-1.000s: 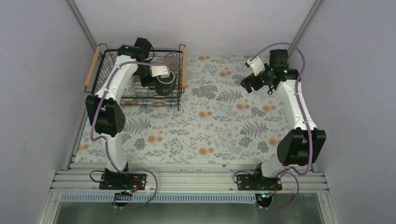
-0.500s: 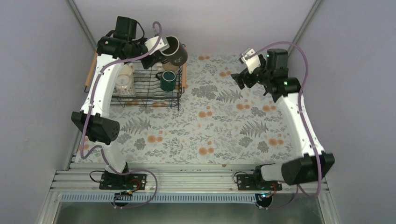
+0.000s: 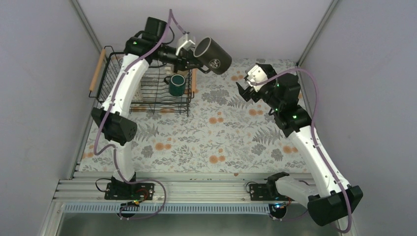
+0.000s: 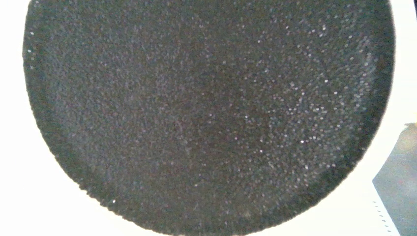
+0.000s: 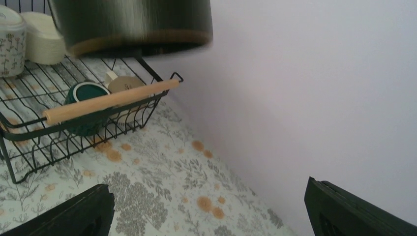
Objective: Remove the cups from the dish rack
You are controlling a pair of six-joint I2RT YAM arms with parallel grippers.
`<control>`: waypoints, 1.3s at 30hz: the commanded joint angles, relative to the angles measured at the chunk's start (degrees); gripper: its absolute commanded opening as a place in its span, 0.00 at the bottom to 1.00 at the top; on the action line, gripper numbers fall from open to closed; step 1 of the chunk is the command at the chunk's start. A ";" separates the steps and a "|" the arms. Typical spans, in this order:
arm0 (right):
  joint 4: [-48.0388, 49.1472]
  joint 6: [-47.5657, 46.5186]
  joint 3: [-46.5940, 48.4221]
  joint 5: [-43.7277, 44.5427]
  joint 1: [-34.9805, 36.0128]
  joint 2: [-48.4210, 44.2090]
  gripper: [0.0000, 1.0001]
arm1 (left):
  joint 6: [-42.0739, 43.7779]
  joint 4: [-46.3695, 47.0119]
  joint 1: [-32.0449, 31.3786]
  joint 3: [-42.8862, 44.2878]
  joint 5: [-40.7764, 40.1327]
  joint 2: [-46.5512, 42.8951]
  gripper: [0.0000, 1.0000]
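Left arm (image 3: 124,86) and right arm (image 3: 314,147): white tubular links joined by black cylindrical joint housings. A mauve cable (image 3: 171,19) loops externally along each arm. Green indicator lights (image 3: 293,116) mark the upper joints. Left end effector (image 3: 193,60) and right end effector (image 3: 243,91): black fingers (image 5: 74,216), white wrist block.

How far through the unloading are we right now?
Done: nothing, no cup on the cloth. In hand: left pincer holds the dark mug, lifted clear of the rack; right pincer open, empty. Left in it: green mug, beige mug, cream mug, patterned mug.
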 commanded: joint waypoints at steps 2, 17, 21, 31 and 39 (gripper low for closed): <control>10.06 -1.73 -2.28 3.57 1.99 -2.38 1.00 | 0.55 -1.57 -3.32 1.64 12.58 1.95 0.02; 15.27 1.30 -3.79 0.67 2.40 -2.76 0.94 | -5.46 1.61 -5.36 -2.31 26.76 3.61 0.02; 15.01 2.92 -3.40 -1.72 2.40 -3.53 0.92 | -5.92 1.83 -6.76 -2.46 27.62 5.26 0.02; 13.76 6.12 0.01 -7.56 2.40 -2.03 0.63 | -5.38 0.47 -9.23 -0.35 28.73 8.95 0.02; 14.25 7.15 0.73 -9.09 2.48 -0.46 0.13 | -5.45 0.34 -10.37 -1.32 28.71 8.13 0.02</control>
